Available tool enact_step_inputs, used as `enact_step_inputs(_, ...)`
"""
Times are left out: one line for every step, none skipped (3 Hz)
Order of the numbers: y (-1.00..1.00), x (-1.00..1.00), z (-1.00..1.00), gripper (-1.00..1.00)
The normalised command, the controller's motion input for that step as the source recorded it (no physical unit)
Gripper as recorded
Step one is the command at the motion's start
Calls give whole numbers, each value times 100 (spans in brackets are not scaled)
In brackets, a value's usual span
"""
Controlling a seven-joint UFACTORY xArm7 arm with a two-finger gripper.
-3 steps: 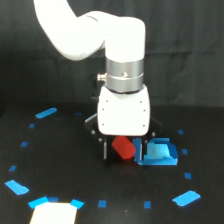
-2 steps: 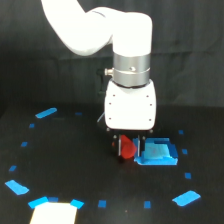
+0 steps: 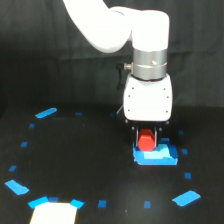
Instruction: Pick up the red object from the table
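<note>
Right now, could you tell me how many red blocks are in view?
1. The red block sits between the gripper fingers, just above the blue square on the table. The arm could hide others.

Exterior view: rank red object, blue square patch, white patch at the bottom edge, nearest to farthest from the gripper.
1. red object: between the fingers of the gripper.
2. blue square patch: directly below the gripper in the image, partly behind the red object.
3. white patch: bottom edge, far toward the exterior view's left.
</note>
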Motion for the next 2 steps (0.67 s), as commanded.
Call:
enact_step_inputs(80,45,100,-100)
enact_step_inputs(39,33,97,-99)
